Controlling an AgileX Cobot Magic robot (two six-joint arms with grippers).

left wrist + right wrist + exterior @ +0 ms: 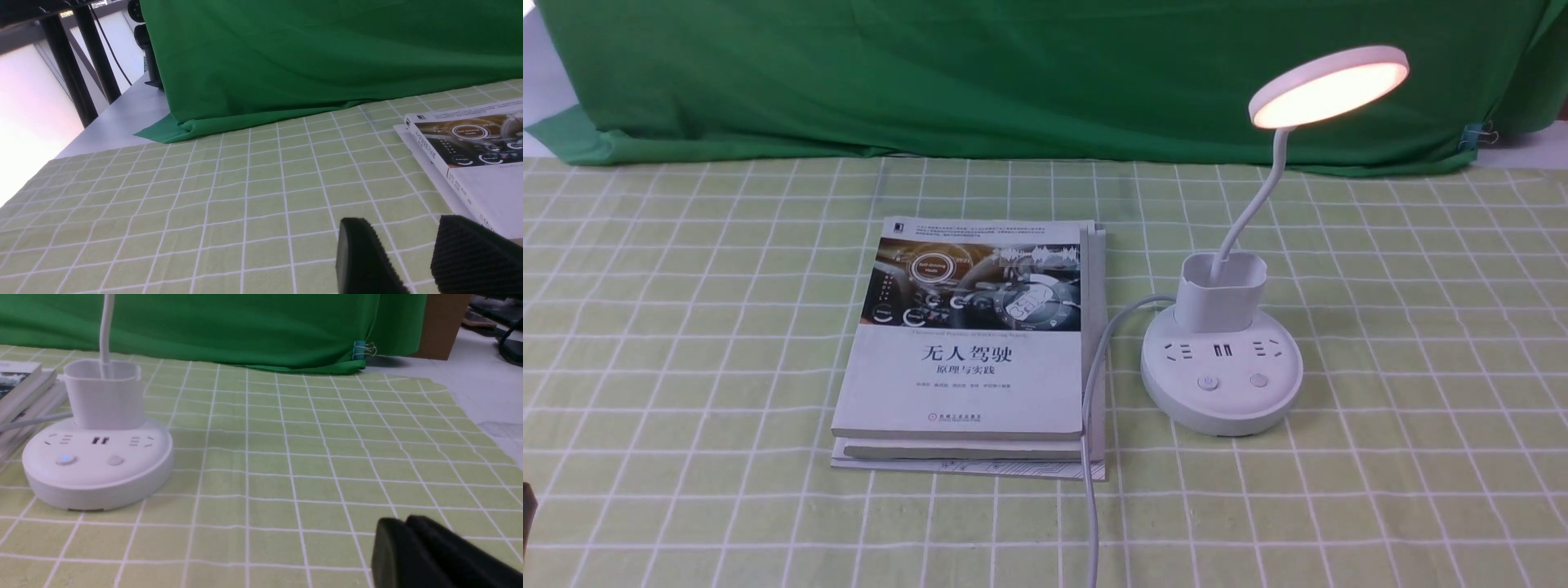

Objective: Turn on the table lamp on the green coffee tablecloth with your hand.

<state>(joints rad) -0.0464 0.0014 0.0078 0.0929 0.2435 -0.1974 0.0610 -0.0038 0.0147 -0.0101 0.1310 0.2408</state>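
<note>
Both my grippers hang over the green coffee tablecloth (686, 343), my left gripper (412, 253) spread and empty beside the book (980, 343), my right gripper (402, 539) nearly pressed together, well apart from the glowing table lamp (1221, 359) just beside that book.

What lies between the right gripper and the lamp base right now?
Only bare checked tablecloth. The right wrist view shows the right gripper apart from the lamp, with nothing on the cloth between them.
</note>
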